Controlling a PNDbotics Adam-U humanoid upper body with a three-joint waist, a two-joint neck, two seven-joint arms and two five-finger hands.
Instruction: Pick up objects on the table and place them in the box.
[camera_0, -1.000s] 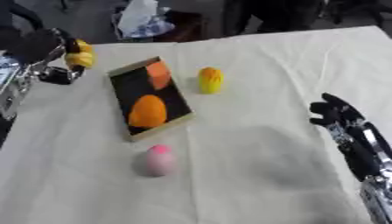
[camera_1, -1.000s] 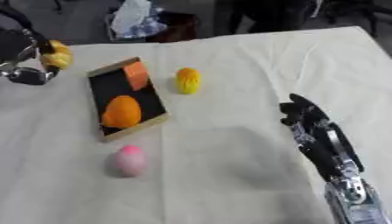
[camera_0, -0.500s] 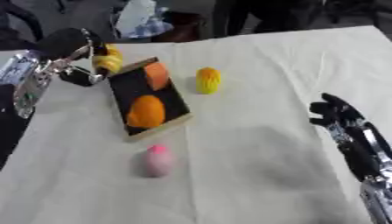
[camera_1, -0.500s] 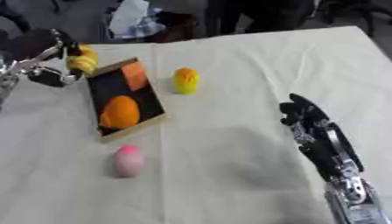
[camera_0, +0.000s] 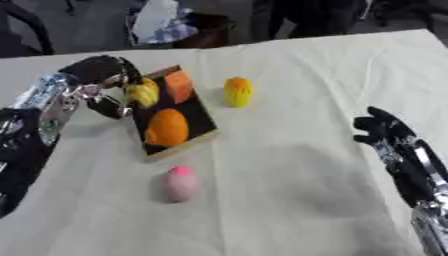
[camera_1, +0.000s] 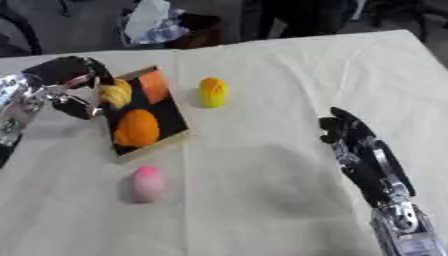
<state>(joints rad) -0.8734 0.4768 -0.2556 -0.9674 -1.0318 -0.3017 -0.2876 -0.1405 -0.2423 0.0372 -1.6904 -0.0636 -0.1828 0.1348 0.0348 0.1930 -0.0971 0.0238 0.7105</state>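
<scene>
A shallow black box with a wooden rim lies left of centre and holds two orange things. My left hand is shut on a yellow object, held over the box's left edge. On the cloth to the right of the box stands a yellow-orange object. A pink object lies in front of the box. My right hand rests open at the right side, fingers straight, touching nothing.
A cream cloth covers the table. Beyond the far edge lie a crumpled white and blue bag and dark shapes.
My left hand has carried the yellow object rightward from the table's left side to the box's left edge. The right hand has stayed put.
</scene>
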